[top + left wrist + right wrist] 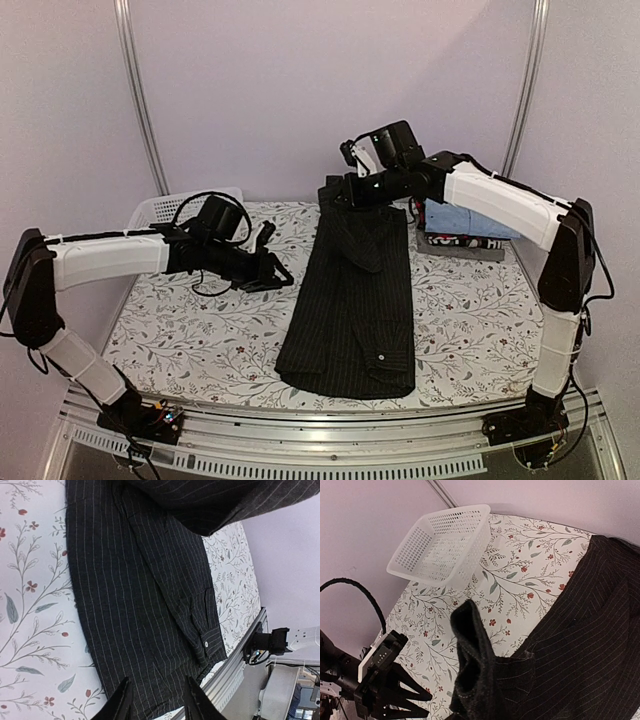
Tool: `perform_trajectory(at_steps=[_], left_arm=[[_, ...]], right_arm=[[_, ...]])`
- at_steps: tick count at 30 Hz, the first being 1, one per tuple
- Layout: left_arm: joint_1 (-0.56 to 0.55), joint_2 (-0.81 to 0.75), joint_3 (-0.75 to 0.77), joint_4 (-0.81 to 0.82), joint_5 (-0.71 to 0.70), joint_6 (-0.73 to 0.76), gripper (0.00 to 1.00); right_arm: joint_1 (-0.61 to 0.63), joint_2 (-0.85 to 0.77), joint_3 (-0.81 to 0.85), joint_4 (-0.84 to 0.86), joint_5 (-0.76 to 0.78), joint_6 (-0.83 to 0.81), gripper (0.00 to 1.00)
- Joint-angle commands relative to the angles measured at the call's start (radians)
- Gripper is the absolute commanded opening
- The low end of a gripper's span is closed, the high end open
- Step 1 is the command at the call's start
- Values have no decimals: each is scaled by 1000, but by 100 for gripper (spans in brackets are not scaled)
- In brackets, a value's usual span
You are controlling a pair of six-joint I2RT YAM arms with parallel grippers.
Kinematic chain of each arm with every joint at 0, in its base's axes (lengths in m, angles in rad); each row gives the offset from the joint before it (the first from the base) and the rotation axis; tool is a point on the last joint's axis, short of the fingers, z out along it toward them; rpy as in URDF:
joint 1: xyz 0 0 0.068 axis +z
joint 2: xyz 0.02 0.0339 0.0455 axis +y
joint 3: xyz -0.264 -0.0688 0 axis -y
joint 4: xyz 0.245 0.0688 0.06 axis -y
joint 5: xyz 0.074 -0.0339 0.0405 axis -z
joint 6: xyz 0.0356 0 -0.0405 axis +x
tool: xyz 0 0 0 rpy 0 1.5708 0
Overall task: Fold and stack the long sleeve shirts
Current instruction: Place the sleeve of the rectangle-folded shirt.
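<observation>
Top external view: the right gripper (347,188) is seen clamped shut on a loose part of the black shirt (355,300), raised off the table (180,340), probably so that it can be folded over. The rest is laid flat toward the near edge. The left gripper (278,275) is parted and empty, just left of the cloth. The light blue shirt (470,222) is lying folded at the far right.
</observation>
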Motion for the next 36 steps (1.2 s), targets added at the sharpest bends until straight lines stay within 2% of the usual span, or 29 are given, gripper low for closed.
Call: perform_trajectory(at_steps=[1,9,18,23,36], left_arm=[[19,84,36,76,86,19,34],[19,174,54,183,169,-32,33],[21,188,39,186,186,-24,33],[21,181,36,172,176,-21,33],[24,174,9,156,139,-25,33]], right_arm=[[5,-62,-52,-117,133,-66,0],[26,-156,-156,-155,198,-119,0],[121,-250,-430,38,92,-104,0],[156,-280,-482,167,119,-73,0],[212,-239,-508,307,80,-66,0]])
